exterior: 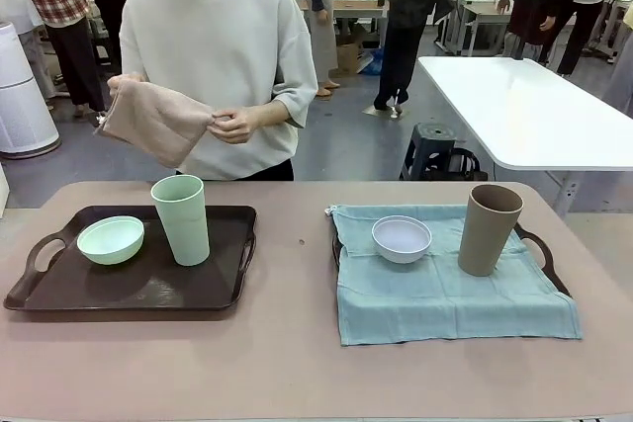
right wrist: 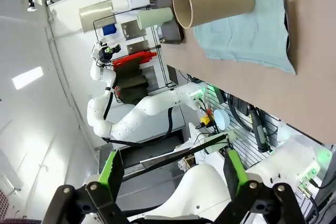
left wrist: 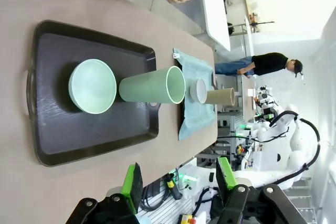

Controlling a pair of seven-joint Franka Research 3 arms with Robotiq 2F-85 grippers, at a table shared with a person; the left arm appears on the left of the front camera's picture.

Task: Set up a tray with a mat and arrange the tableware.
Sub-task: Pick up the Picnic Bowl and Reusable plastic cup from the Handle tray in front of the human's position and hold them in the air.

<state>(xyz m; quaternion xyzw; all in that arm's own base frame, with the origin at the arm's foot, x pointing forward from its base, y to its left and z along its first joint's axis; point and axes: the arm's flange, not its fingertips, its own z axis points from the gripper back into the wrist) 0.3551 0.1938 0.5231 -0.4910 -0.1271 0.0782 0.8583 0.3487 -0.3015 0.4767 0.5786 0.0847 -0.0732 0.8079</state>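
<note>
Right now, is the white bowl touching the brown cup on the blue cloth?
Apart. The front view shows a bare strip of the blue cloth between the white bowl and the brown cup.

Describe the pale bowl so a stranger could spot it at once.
On the table, look to the teal cloth on the robot's right side. The pale bowl sits on it, beside a tall tan tumbler. Unlike the mint bowl, it is whitish.
</note>
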